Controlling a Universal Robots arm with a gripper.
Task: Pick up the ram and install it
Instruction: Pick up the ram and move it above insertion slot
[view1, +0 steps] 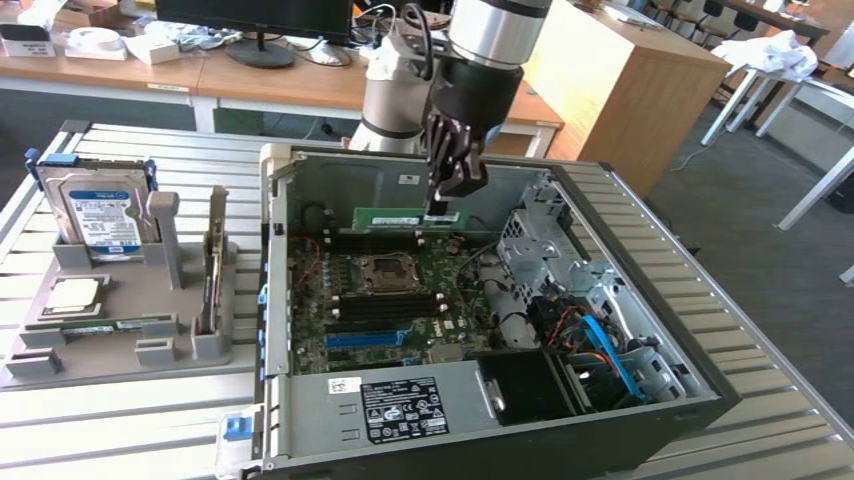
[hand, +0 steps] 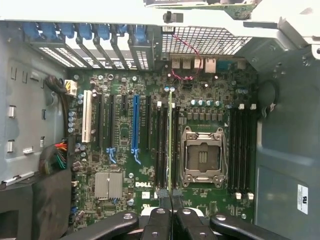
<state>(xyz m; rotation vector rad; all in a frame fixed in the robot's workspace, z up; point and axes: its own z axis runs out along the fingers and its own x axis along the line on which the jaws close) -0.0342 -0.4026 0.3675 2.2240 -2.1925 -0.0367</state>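
One ram (view1: 394, 217) is pinched at one end by the claw (view1: 441, 208), whose jaws stand narrow and clamped on the stick. It hangs level inside the open case (view1: 360, 185), above the board and apart from it. In the wrist view the ram (hand: 170, 145) shows edge-on, running out from the claw (hand: 171, 217) over the black slots (hand: 161, 150) just beside the socket (hand: 202, 155). Which slot of that bank lies under it I cannot tell.

Doing this step well seems to rest on alignment. The stick's edge should run parallel to one slot along its whole length, not crossing to a neighbour. Because the grip is at one end, the free end may sag or swing, so a slow, straight descent looks wise. The notch must match the slot's key, and the end latches should stand open; neither is clear here. Pressure is probably best kept vertical and even, since a tilted push could jam one end or stress the board.
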